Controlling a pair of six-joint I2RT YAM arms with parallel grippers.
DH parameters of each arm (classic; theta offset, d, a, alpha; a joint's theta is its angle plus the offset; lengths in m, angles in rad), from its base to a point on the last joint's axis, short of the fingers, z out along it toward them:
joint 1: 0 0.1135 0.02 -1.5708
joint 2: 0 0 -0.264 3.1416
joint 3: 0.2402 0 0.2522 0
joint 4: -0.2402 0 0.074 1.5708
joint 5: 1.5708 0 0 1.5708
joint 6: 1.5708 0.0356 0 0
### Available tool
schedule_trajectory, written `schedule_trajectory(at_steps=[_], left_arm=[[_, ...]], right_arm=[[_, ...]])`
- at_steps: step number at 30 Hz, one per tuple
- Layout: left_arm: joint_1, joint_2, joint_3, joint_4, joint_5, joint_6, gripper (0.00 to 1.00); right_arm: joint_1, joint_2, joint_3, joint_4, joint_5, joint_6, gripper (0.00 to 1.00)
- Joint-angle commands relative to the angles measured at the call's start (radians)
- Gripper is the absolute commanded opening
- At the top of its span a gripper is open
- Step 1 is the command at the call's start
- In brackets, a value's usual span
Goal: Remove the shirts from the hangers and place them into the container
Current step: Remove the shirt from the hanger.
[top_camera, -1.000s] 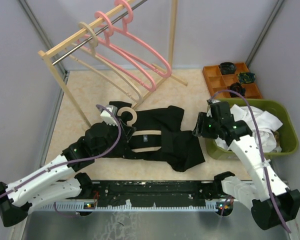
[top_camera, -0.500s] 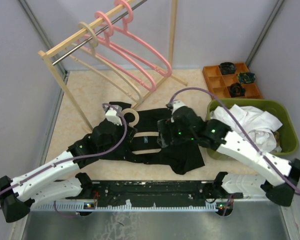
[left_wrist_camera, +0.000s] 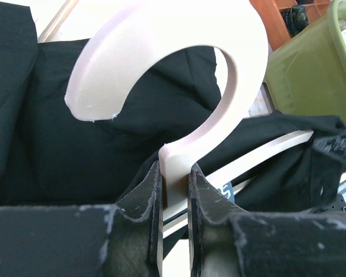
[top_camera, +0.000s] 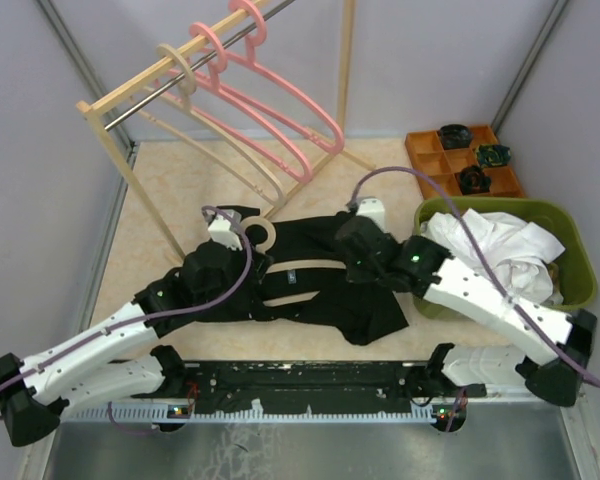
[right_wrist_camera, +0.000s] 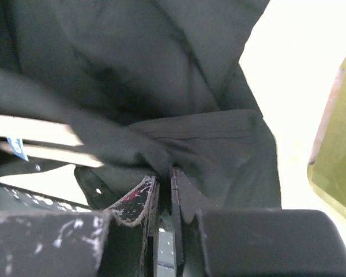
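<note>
Your black shirt is held up over the pale bench (top_camera: 180,180) just left of the green container (top_camera: 580,275), with its long axis running sideways toward the container. The pale hanger (top_camera: 315,265) inside it has its hook (top_camera: 262,236) at the end away from the container. Your left end effector (left_wrist_camera: 174,190) is clamped on the hanger's neck. Your right end effector (right_wrist_camera: 164,184) pinches a fold of the shirt nearer the container.

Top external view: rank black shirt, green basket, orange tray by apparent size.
1-2. black shirt and green basket: similar spread, shirt partly hidden, unranked.
3. orange tray, clearly smallest.
</note>
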Motion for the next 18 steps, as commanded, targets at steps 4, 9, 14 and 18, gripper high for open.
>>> schedule_trajectory(at_steps=[4,9,14,18], left_arm=[[0.003,-0.058,0.007,0.016,0.007,0.019,0.00],[0.003,-0.104,-0.025,0.078,0.015,0.015,0.00],[0.003,-0.156,-0.053,0.092,-0.019,-0.009,0.00],[0.002,-0.183,-0.057,0.036,-0.101,-0.061,0.00]], right_arm=[[-0.448,-0.220,-0.101,0.129,-0.271,-0.074,0.09],[-0.494,-0.142,-0.252,0.168,-0.412,-0.135,0.14],[-0.494,-0.166,-0.349,0.234,-0.449,-0.145,0.16],[-0.494,-0.325,-0.373,0.295,-0.480,-0.149,0.14]])
